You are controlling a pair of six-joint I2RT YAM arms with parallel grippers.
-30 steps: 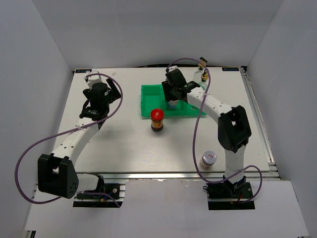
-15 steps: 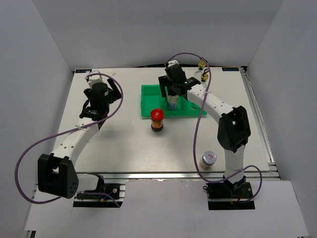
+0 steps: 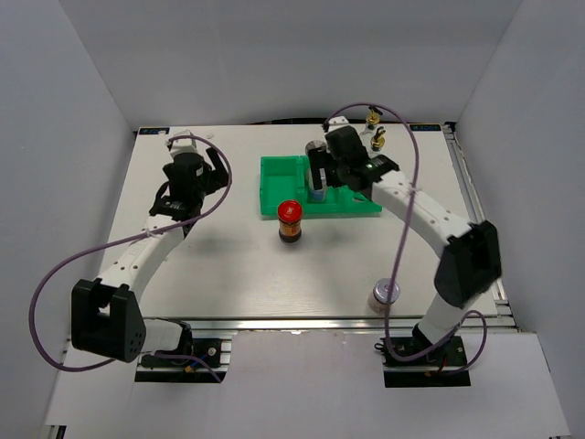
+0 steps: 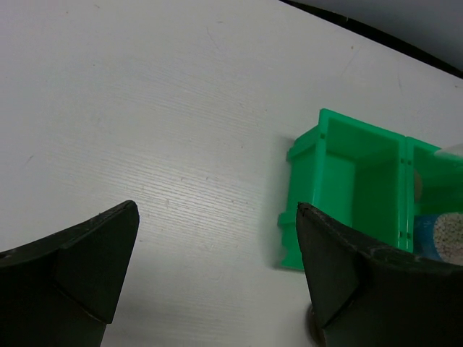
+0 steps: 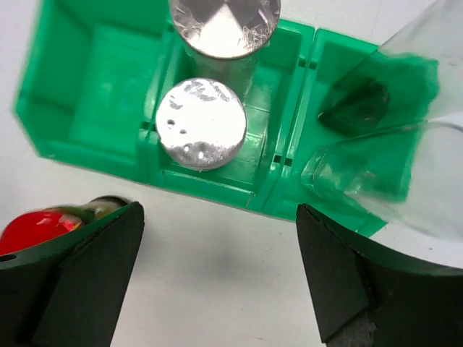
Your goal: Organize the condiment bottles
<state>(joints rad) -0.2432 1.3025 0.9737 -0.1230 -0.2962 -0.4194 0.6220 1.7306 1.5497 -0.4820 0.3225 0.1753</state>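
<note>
The green tray [image 3: 281, 188] lies at the table's back centre. Its middle compartment holds two silver-lidded shakers [image 5: 201, 123] [image 5: 224, 22], one behind the other. Two clear glass bottles with gold spouts [image 3: 378, 138] [image 3: 372, 117] rise at the tray's right end; green shows through their glass [image 5: 376, 144]. A red-lidded dark jar [image 3: 290, 220] stands just in front of the tray. Another shaker [image 3: 385, 294] stands near the front edge. My right gripper [image 3: 317, 174] hangs open above the tray's front wall, holding nothing. The left gripper [image 3: 206, 174] is open over bare table, left of the tray [image 4: 347, 188].
The tray's left compartment [image 5: 94, 79] has nothing in it. The right arm arches over the table's right side, with its purple cable looping above the bottles. White walls close in the table on three sides.
My right gripper opened, let go of the front shaker in the middle compartment and drew back upward. Its elbow swung right. The left arm barely moved.
</note>
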